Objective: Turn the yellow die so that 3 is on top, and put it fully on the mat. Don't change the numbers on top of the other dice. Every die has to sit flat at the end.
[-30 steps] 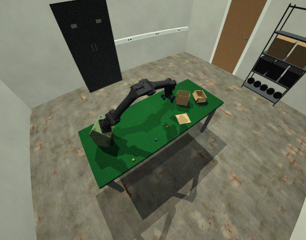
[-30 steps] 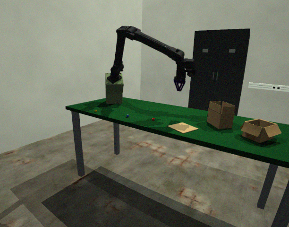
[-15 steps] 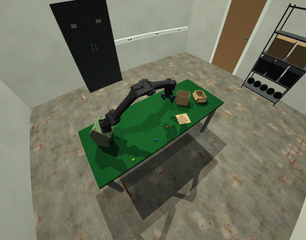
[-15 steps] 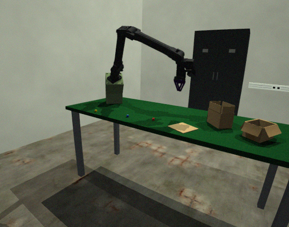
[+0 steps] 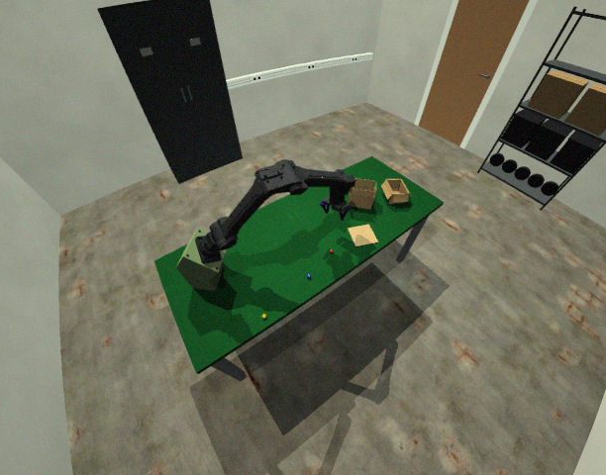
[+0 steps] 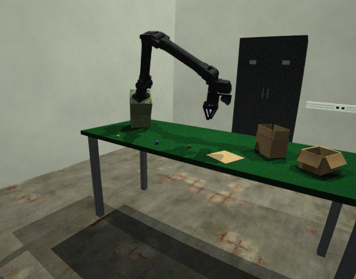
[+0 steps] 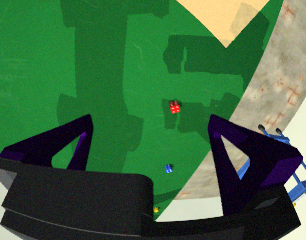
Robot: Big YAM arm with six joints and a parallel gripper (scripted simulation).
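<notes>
A: Where's the yellow die (image 5: 263,316)?
B: On the green worktop (image 5: 272,245), near its front edge at the pedestal (image 5: 200,265) end. It lies well apart from the tan mat (image 5: 362,235). Top number too small to read.

A: The other dice?
B: Blue die (image 5: 309,276) and red die (image 5: 331,250) sit in a loose line running from the yellow one toward the mat; red is nearest the mat, none touching it.

A: The pincer (image 6: 209,114)?
B: Released, fingers spread wide, nothing between them. It hangs above the worktop, pointing down, well short of the taller cardboard box (image 5: 362,193). A second, open box (image 5: 396,190) sits farther along. In the wrist view, mat, red die and blue die show between the fingers.
</notes>
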